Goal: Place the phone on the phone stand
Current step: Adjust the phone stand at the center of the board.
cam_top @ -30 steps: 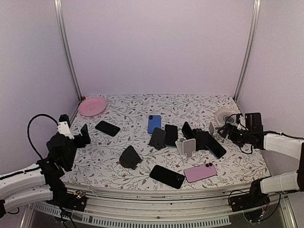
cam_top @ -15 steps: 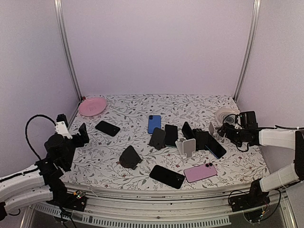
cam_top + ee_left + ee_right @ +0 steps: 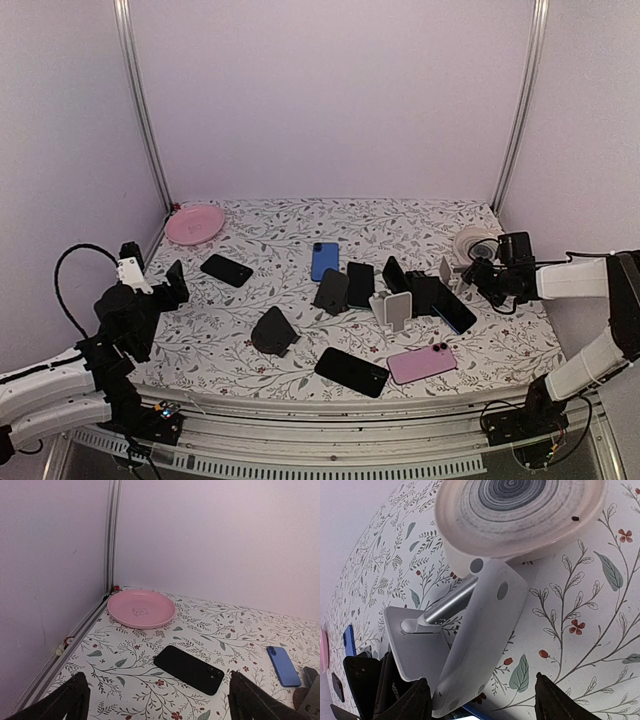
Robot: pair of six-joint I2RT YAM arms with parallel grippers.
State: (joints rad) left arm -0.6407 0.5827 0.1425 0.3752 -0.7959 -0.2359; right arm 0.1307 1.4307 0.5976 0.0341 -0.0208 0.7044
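Observation:
A white phone stand point(image 3: 480, 630) with a metal arm sits tilted beside the striped bowl point(image 3: 520, 510). My right gripper point(image 3: 482, 702) is open and straddles its lower end; the left finger is close to the stand's edge, the right finger well apart. In the top view this stand point(image 3: 446, 270) is just left of the right gripper point(image 3: 474, 276). A black phone point(image 3: 189, 669) lies flat ahead of my open, empty left gripper point(image 3: 162, 702). A blue phone point(image 3: 323, 260), a pink phone point(image 3: 421, 363) and another black phone point(image 3: 352, 371) lie flat mid-table.
A pink plate point(image 3: 141, 608) sits in the far left corner. A second white stand point(image 3: 397, 310), several dark stands point(image 3: 273, 331) and dark phones lying flat point(image 3: 345, 285) crowd the middle. The bowl point(image 3: 473, 240) is by the right wall. Frame posts stand at both back corners.
The right gripper has reached farther toward the white stand by the bowl, and its jaws have narrowed around it. The left arm has barely moved.

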